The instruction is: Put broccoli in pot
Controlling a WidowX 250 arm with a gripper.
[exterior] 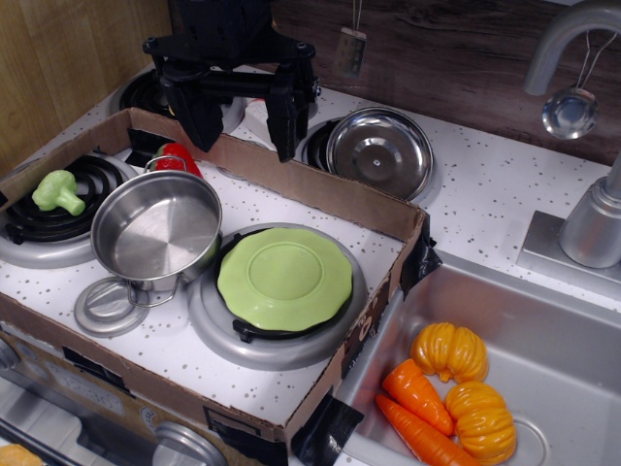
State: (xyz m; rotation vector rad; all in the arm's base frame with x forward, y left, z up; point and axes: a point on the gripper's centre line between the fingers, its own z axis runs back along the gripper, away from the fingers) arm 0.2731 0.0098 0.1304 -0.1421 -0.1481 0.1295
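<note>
White speckled counter (505, 184) all around me, toy kitchen vibe. Dark wood-grain wall (456, 49) at back, lighter wood panel (68, 58) off to left. Low cardboard wall (320, 189) fences off front burners. Steel sink basin (543, 340) sunk in counter at right, grey faucet (572, 34) arching over it, small ladle (570, 112) hanging just beside faucet. Light pretty even, soft glare on metal.

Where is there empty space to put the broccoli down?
Bare white counter shows behind the pot, up to the cardboard wall, and along the front edge below the green plate. The pot is empty inside too. It is crowded on the left, where broccoli, pot and small lid sit close.
</note>
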